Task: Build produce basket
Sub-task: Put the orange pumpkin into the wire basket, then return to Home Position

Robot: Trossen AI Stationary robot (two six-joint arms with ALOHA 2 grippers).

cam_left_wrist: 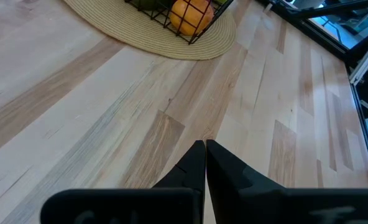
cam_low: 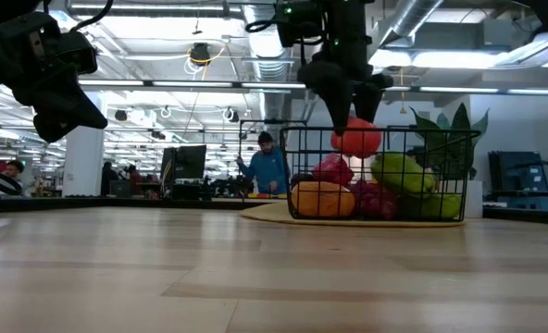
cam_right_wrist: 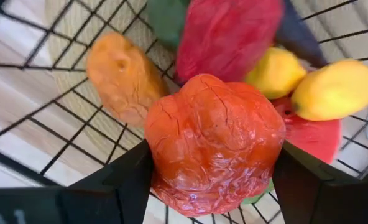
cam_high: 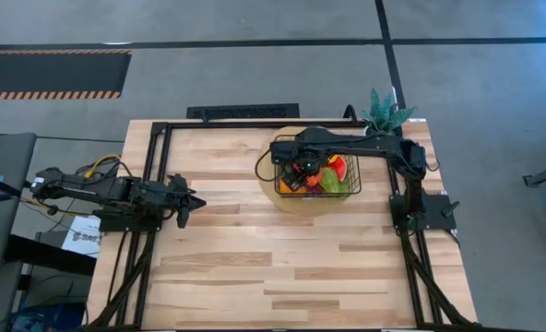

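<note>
The black wire basket (cam_high: 316,175) stands on a round tan mat (cam_high: 290,205) at the table's far right. In it lie an orange fruit (cam_low: 322,199), a green one (cam_low: 404,171), two lemons (cam_right_wrist: 336,90), a dark red pepper (cam_right_wrist: 227,34) and other produce. My right gripper (cam_high: 302,171) hangs over the basket, pointing down, holding a red-orange pepper (cam_right_wrist: 212,140). My left gripper (cam_high: 188,203) waits shut above the table's left side, holding nothing. My right gripper pinches the red-orange pepper between its two fingers (cam_right_wrist: 125,180), one on each opposite side of it (cam_right_wrist: 162,155). The fingers come from above, pointing down. The pepper (cam_low: 357,141) hangs at about the basket's rim height, over the produce inside; whether it touches any, I cannot tell.
A potted green plant (cam_high: 384,112) stands at the far right corner, just behind the basket. A dark frame (cam_high: 162,157) runs along the table's edges. Bare wood (cam_high: 282,267) lies between the two arms and toward the near edge. A person (cam_low: 267,166) shows beyond the table.
</note>
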